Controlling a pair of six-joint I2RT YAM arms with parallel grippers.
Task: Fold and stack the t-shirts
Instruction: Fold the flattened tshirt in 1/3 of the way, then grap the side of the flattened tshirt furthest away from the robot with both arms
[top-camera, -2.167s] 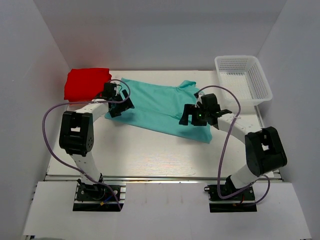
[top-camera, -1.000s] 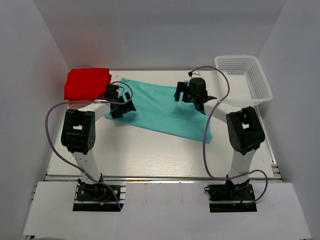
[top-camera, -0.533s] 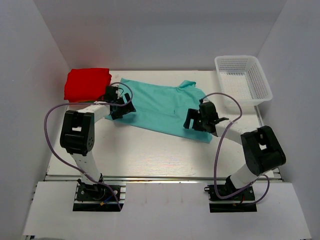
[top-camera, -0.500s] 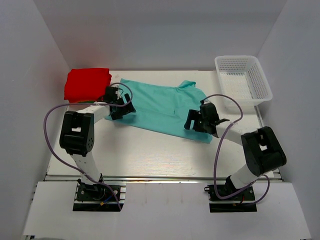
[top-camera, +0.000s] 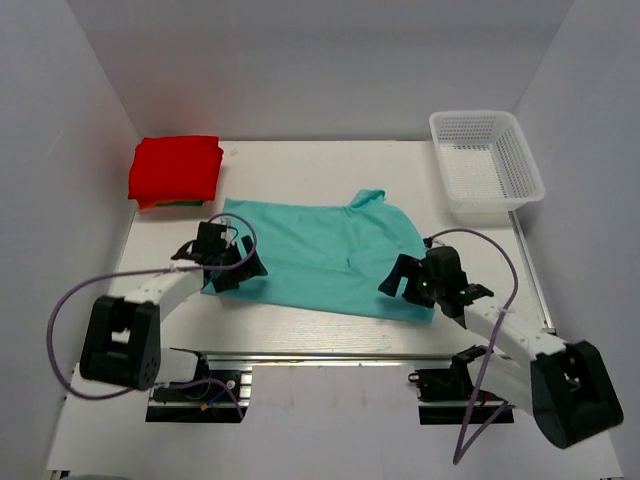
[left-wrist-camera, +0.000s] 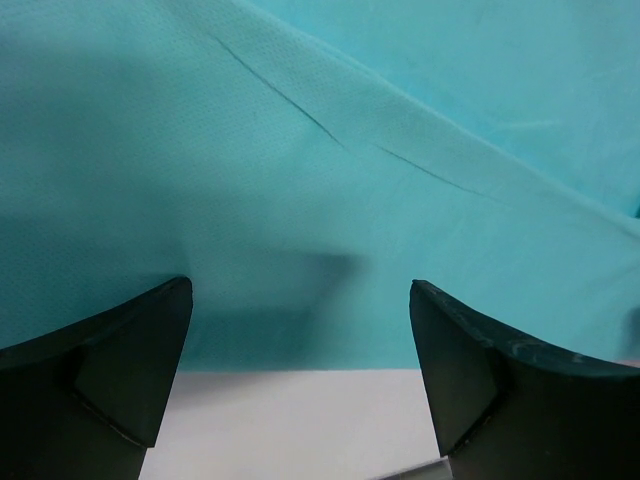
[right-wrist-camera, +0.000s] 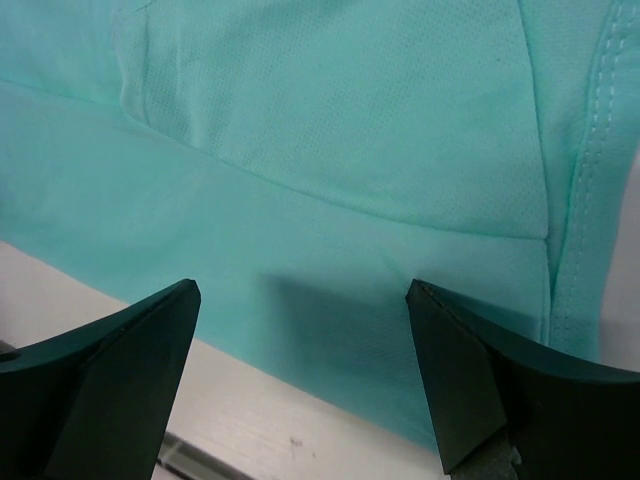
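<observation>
Pressing down with fingers apart, left end effector (top-camera: 228, 266) and right end effector (top-camera: 418, 284) sit at the near hem of the teal t-shirt (top-camera: 320, 248), which lies flat just ahead. The red t-shirt (top-camera: 175, 167) lies folded well beyond the left one. Risk: uneven pinches would skew the fold.

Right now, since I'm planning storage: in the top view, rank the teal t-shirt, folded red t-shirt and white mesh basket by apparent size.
1. spread teal cloth t-shirt, clearly largest.
2. white plastic mesh basket.
3. folded bright red cloth t-shirt, somewhat smaller than the basket.
</observation>
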